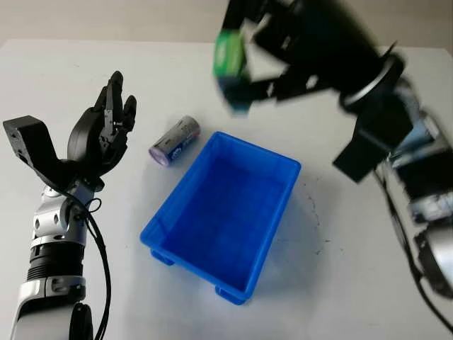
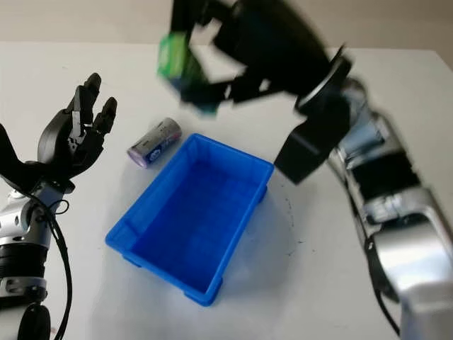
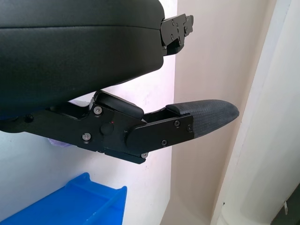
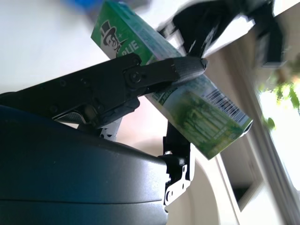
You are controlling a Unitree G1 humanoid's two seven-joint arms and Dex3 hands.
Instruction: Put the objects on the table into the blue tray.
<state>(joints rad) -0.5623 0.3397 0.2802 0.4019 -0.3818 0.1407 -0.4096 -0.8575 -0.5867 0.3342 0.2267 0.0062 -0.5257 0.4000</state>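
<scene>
— What lies behind the scene?
— A white counter (image 1: 85, 64) fills the head view, and a beige wall (image 1: 106, 18) runs along the frame's top edge.
— And the light?
— A bright window (image 4: 286, 122) with green foliage (image 4: 281, 89) glows at the right wrist view's right edge.

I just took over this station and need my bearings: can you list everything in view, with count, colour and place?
Tray: one, blue, mid-table, nothing in it.
Can: one, silver and purple, lying on its side on the table just beyond the tray's far-left corner.
Box: one, green carton with a barcode, held in the air above the table beyond the tray.
Table: one, white, under everything.
Left hand: black, open, raised over the table left of the can.
Right hand: black, shut on the box, beyond the tray.
</scene>
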